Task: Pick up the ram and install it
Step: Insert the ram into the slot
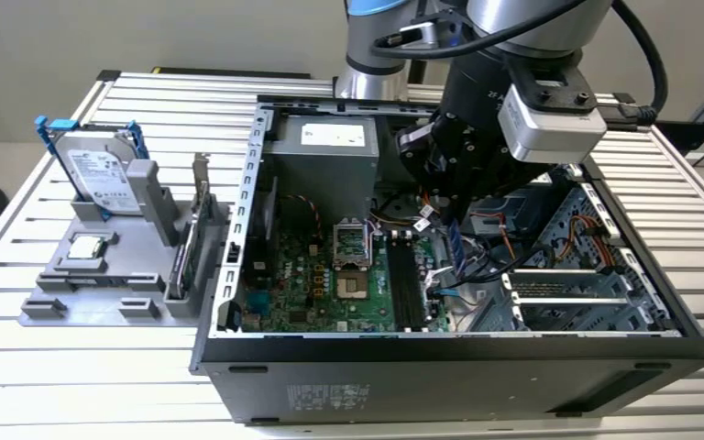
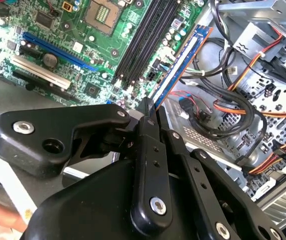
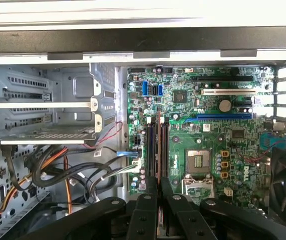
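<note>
On the slatted aluminium surface (image 1: 59,367), at the exterior view's left, a grey moulded parts holder (image 1: 52,307) carries a silver-labelled hard drive in a blue frame (image 1: 95,174), a small square processor chip (image 1: 87,246) and an upright expansion card with a metal bracket (image 1: 193,229). To its right, the open black computer case (image 1: 450,376) contains a green motherboard (image 1: 315,289), a grey power supply box (image 1: 327,160), bundled orange and black cables (image 1: 535,238) and a perforated metal drive cage (image 3: 47,105). The black gripper (image 3: 159,182) sits inside the case. Its fingers (image 3: 168,192) are drawn narrow onto the ram (image 2: 183,60), a thin stick seen edge-on in the first wrist view, its blue face showing in the second. The stick hangs well above the long black memory slots (image 3: 155,135) and runs roughly parallel to them; there is no contact yet. Assessment: pick-up is complete and the work stands at alignment for insertion. Seating calls for the stick's lower edge to sit squarely over one slot, followed by a straight, even press.
</note>
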{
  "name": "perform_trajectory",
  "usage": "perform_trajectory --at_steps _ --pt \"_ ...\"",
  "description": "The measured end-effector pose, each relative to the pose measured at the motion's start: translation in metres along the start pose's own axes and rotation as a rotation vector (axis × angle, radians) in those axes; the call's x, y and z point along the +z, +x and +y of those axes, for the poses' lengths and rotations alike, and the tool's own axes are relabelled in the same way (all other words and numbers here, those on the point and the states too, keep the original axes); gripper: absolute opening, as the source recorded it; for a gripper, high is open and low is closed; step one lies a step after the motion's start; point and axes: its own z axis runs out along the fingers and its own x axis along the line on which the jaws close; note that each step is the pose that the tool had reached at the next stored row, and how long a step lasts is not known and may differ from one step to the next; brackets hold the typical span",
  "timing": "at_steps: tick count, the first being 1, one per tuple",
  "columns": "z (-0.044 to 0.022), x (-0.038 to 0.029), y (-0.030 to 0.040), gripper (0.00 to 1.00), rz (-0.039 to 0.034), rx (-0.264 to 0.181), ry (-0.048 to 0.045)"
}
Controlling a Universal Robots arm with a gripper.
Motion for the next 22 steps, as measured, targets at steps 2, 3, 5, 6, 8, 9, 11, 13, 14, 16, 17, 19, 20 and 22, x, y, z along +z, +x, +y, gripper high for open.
perform_trajectory --at_steps 2,3,5,6,8,9,11,13,14,16,17,19,20,22 --pt "0.0000 0.0015 0.0000 0.00 0.0005 0.000 -0.0021" --pt "0.0000 0.0023 0.0000 0.00 0.0007 0.000 -0.0032" --pt "0.0000 0.0040 0.0000 0.00 0.0010 0.000 -0.0065" --pt "0.0000 0.0047 0.0000 0.00 0.0011 0.000 -0.0079" --pt "0.0001 0.0060 0.0000 0.00 0.0011 0.000 -0.0092" --pt "0.0000 0.0066 0.0000 0.00 0.0011 0.000 -0.0092" --pt "0.0001 0.0078 0.0000 0.00 0.0011 0.000 -0.0094" --pt "0.0001 0.0088 0.0000 0.00 0.0012 0.000 -0.0096" --pt "0.0001 0.0094 0.0000 0.00 0.0011 0.000 -0.0096" --pt "0.0001 0.0104 0.0002 0.00 0.0012 0.000 -0.0096" --pt "0.0001 0.0110 0.0006 0.00 0.0012 0.000 -0.0097" --pt "0.0001 0.0120 0.0012 0.00 0.0012 0.000 -0.0096" --pt "0.0001 0.0126 0.0015 0.00 0.0012 0.000 -0.0096" --pt "0.0001 0.0138 0.0024 0.00 0.0011 0.000 -0.0096"
